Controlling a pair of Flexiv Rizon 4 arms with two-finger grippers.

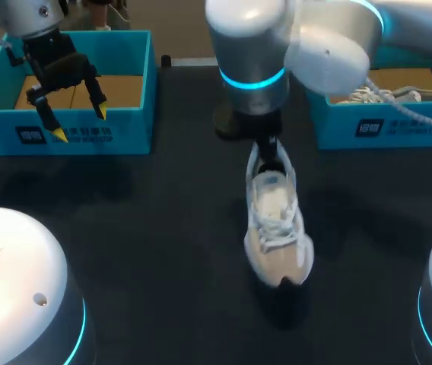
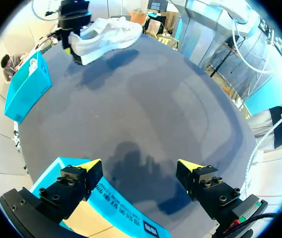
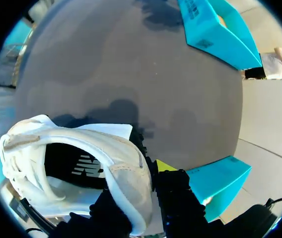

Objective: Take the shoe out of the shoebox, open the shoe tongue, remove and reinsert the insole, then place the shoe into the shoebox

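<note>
Our right end effector (image 1: 268, 150) grips the shoe (image 1: 277, 228) by its soft heel collar; light but floppy, we judge; our left end effector (image 1: 81, 124) hangs released.

The shoe (image 1: 277, 228) is white with white laces, a beige toe panel and a black inside. The left box (image 1: 136, 76) and right box (image 1: 338, 125) are bright turquoise with tan floors and dark labels printed in white. The table (image 1: 147, 220) is dark grey. The left gripper (image 1: 80, 124) is black with yellow tips. The right arm (image 1: 254, 46) is silver-grey with a glowing cyan ring.
</note>
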